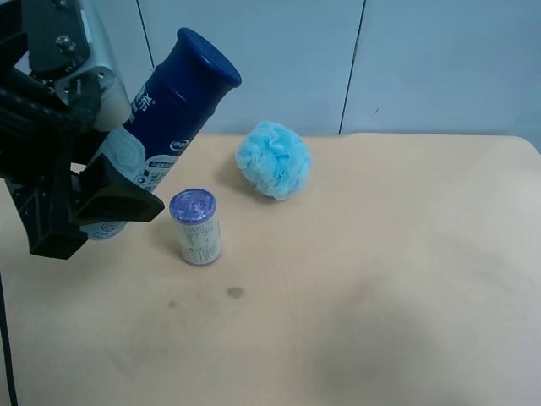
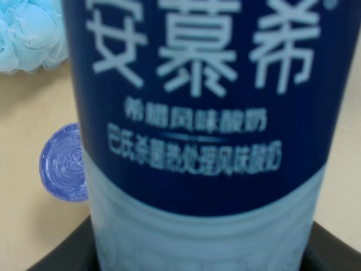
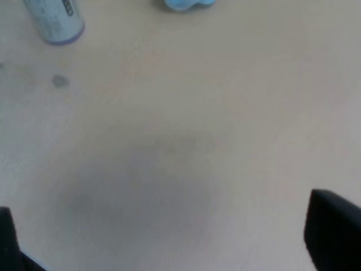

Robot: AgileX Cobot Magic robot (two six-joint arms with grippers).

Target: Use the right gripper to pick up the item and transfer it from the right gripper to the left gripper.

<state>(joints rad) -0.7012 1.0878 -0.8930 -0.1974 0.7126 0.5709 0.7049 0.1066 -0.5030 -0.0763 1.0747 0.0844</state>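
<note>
Left gripper [image 1: 114,193]: matte black all over. Fingers [image 1: 118,201] are broad wedges that taper to a blunt edge. Directly behind the claw is a black body with stepped, ribbed ridges. Further back from the fingers sits a silver-grey metal block [image 1: 72,46] with rounded corners and small dark screws. A thin black cable [image 1: 7,338] runs below the claw's base.

Right gripper [image 3: 169,240]: only two black fingertips [image 3: 333,231] show, blurred, with squared corners and no legible markings.

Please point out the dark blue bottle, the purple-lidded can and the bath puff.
Yogurt bottle [image 1: 173,114]: exterior high view, dark blue body below the cap.
Purple-lidded can [image 1: 199,237]: exterior high view, white printed side.
Bath puff [image 1: 272,159]: exterior high view, middle of the fluff.
</note>
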